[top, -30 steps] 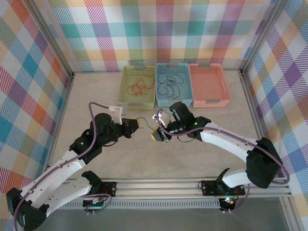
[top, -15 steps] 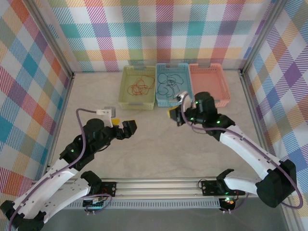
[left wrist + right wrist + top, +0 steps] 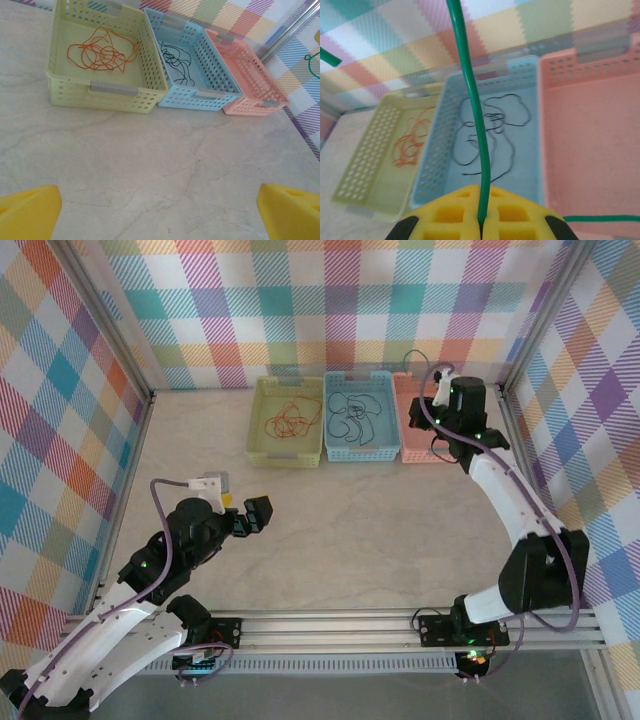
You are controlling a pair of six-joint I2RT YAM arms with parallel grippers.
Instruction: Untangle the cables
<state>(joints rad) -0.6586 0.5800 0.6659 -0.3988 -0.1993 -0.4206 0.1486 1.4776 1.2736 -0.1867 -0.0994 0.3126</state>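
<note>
Inspecting the right gripper [image 3: 480, 220]: its yellow pads [image 3: 465, 197] are closed on a green cable [image 3: 470, 100], which rises straight up from the seam between them. Another green stretch runs off to the right at the bottom of the wrist view. Seen from overhead, this gripper hangs above the far end of the pink basket [image 3: 420, 430].

Left gripper [image 3: 252, 518]: jaws spread wide, holding nothing, high over the bare table [image 3: 350, 530] and well apart from the baskets.

Orange cable [image 3: 288, 422]: lies in loose loops inside the yellow-green basket [image 3: 258, 435].

Black cable [image 3: 350, 412]: lies in loose curves inside the blue basket [image 3: 327, 435], which stands between the other two baskets.
</note>
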